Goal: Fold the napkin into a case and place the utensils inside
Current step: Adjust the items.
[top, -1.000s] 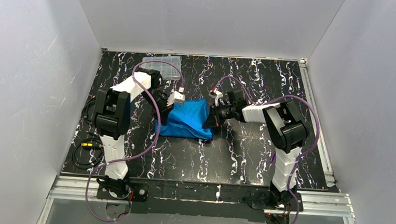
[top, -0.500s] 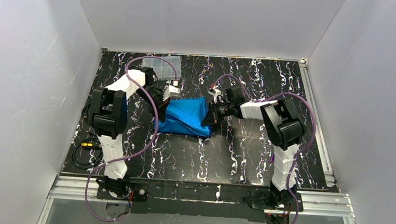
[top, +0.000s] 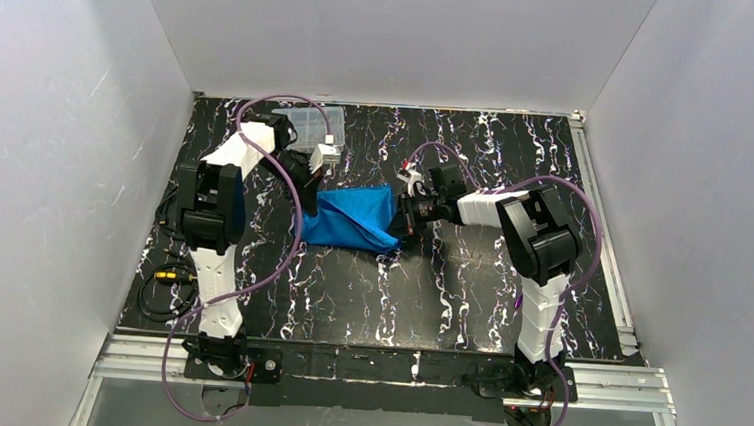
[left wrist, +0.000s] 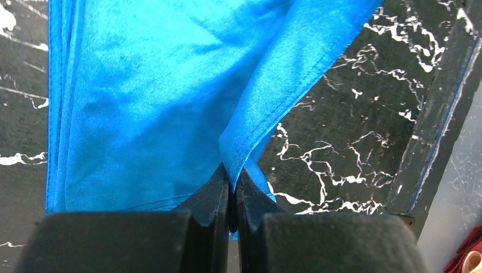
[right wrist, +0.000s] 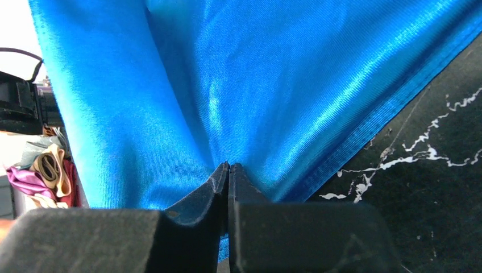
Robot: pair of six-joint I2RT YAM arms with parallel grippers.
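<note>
Inspected the black, white-veined table (top: 469, 280) from above and from both wrists. Found the napkin (top: 352, 221) near the middle of it, slightly toward the far side, lying as a loosely folded, wrinkled blue mass, wider than deep and not yet shaped into a neat pouch. Noted its near edge resting on the table and its upper layers drawn up at both ends.

Found the left gripper (left wrist: 232, 177) clenched on the napkin at the left end: fingers pressed together, with a pinch of hemmed blue edge caught between the tips and cloth fanning away from the pinch across most of the wrist view. Saw bare table to the right of that fold.

Found the right gripper (right wrist: 228, 168) likewise clamped on the napkin at the right end: fingertips closed tight on a gather of shiny cloth, with a stitched hem running diagonally toward the upper right and bare table below it.

Noted both arms bent inward over the table, facing each other across the cloth, with the napkin held between them.

Recorded a clear box (top: 311, 125) at the far left of the table, behind the left arm and apart from the napkin. Could not tell its contents.
</note>
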